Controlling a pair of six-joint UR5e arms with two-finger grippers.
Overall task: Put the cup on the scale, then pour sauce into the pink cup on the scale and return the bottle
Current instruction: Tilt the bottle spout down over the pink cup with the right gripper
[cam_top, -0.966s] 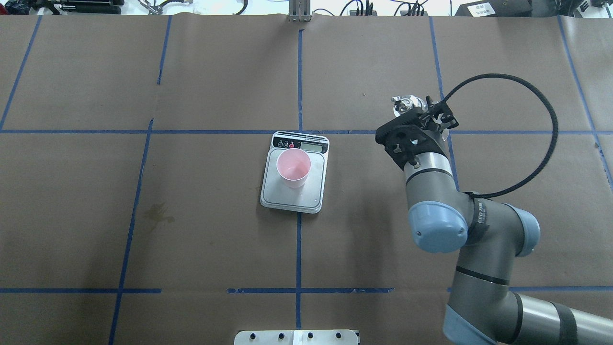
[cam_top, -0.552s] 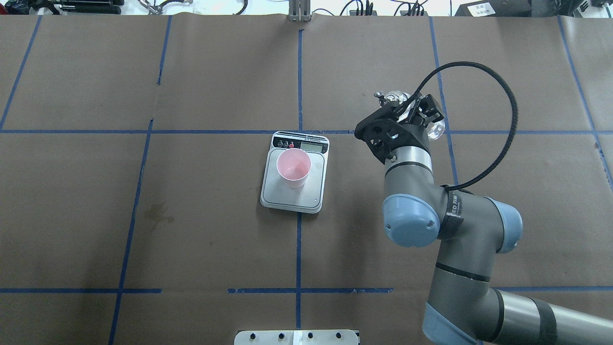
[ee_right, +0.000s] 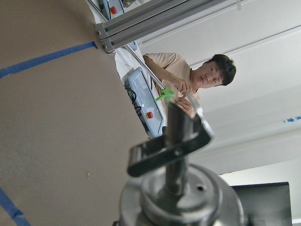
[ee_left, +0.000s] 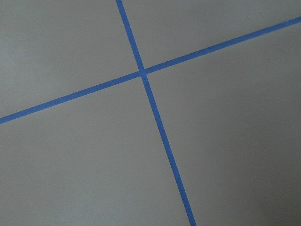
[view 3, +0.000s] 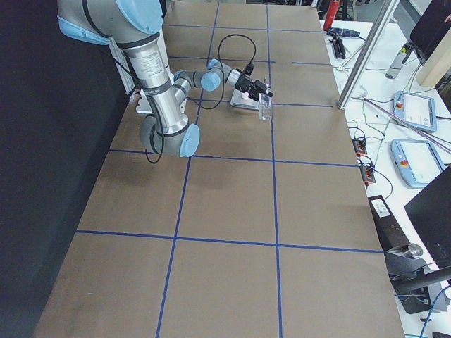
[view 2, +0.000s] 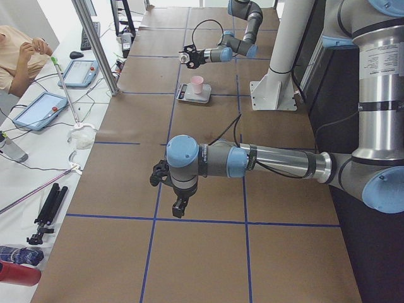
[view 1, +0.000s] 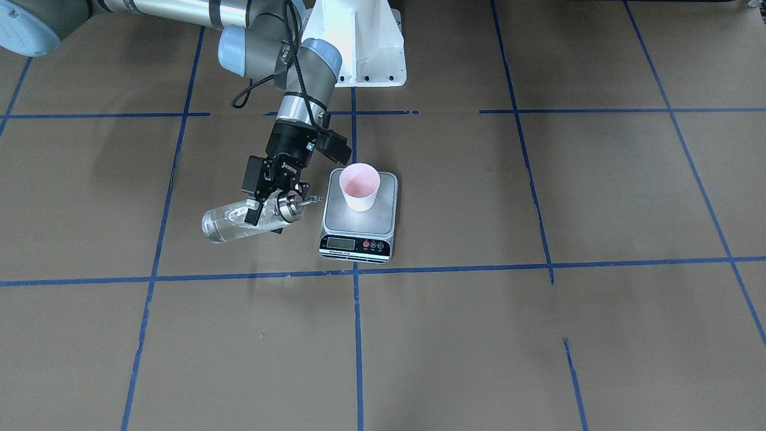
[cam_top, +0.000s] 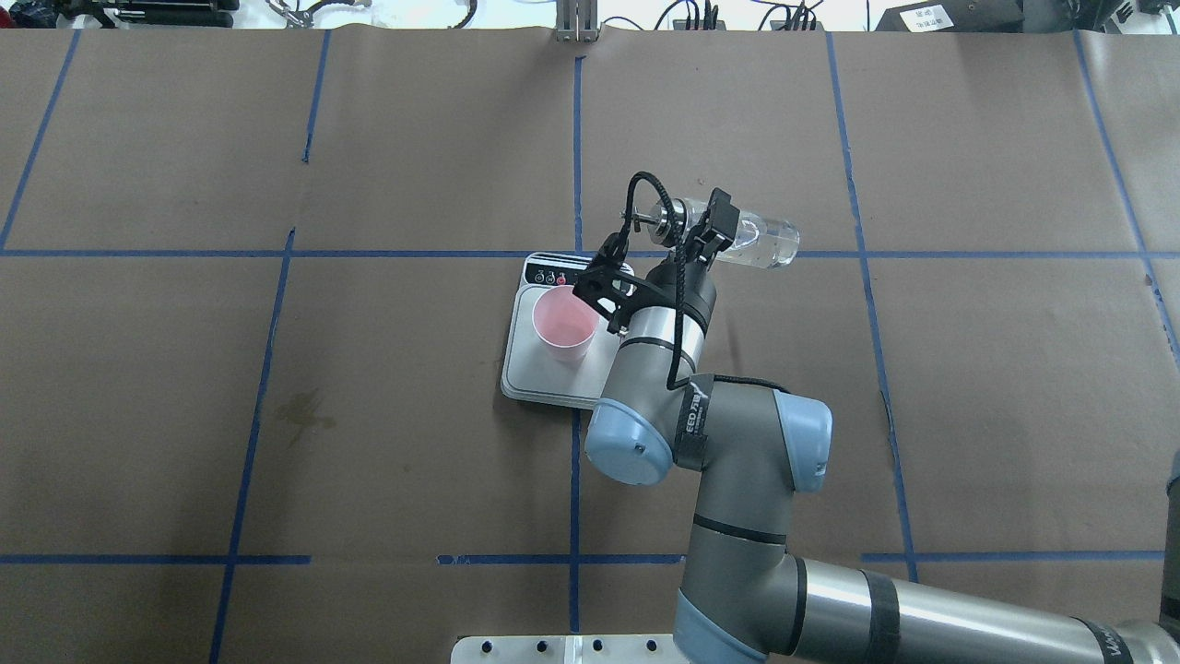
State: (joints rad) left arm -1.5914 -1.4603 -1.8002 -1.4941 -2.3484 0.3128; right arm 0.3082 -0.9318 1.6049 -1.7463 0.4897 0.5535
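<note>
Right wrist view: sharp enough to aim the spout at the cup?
Right wrist view: the bottle cap fills the bottom, close and slightly soft, against a bright backdrop; the cup is out of frame. Front-facing view: bottle, cup and scale are crisp and evenly lit, so probably better. Overhead view: the right arm hides part of the scale.

Bright even light, soft shadows (right wrist foreground blurred, close-up)

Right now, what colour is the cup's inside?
The cup is pale pink inside; exterior front-facing view shows it best.
</note>
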